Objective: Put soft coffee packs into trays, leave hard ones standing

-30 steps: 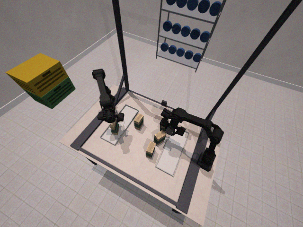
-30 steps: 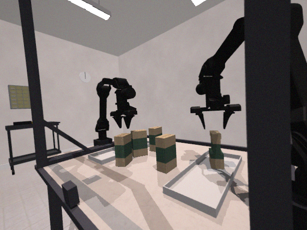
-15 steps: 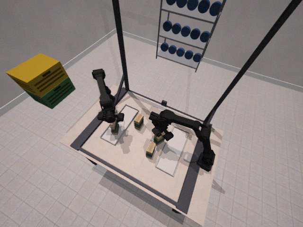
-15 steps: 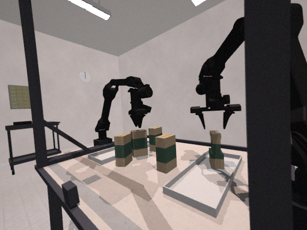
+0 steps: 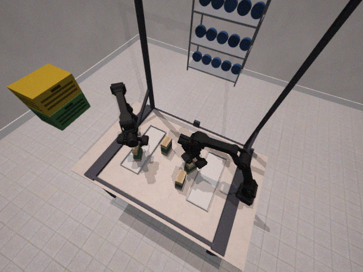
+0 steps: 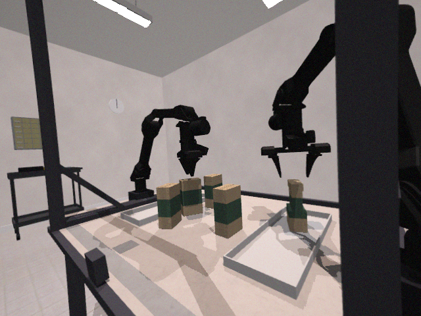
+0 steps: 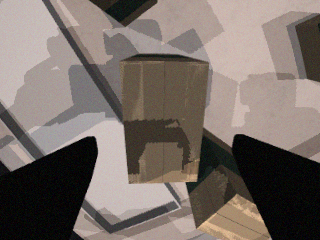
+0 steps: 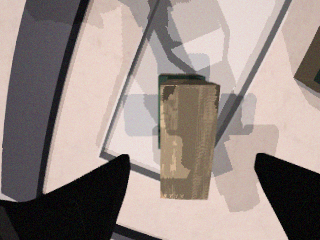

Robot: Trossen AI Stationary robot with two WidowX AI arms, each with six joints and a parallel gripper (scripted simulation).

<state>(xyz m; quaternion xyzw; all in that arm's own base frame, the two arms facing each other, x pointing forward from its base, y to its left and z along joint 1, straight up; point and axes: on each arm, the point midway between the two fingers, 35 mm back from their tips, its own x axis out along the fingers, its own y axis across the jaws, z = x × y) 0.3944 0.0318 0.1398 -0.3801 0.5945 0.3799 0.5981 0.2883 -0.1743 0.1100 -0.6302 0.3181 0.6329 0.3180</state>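
From left to right (top view), we are seeing the right pincer point(image 5: 133, 141) point(image 6: 294, 176) point(image 8: 192, 161) hovering apart above a dented, presumably soft pack point(image 5: 136, 154) point(image 6: 296, 204) point(image 8: 189, 140), already standing in its tray point(image 5: 129, 169) point(image 6: 262, 274) point(image 8: 128, 85); a lone pack point(image 5: 166, 145) point(image 6: 227, 210) point(image 7: 311, 47) point(image 8: 310, 65) standing outside; and the left pincer point(image 5: 194, 160) point(image 6: 190, 175) point(image 7: 166, 143), also apart, hovering over the middle pack point(image 5: 190, 167) point(image 6: 191, 197) point(image 7: 164, 100), its row probably still needing checks.

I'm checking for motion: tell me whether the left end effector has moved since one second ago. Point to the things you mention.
Yes. In the exterior view, the left end effector point(image 5: 194, 161) point(image 6: 191, 175) point(image 7: 166, 143) has moved rightward, farther from its arm's fixed base point(image 5: 249, 202) point(image 6: 135, 196).
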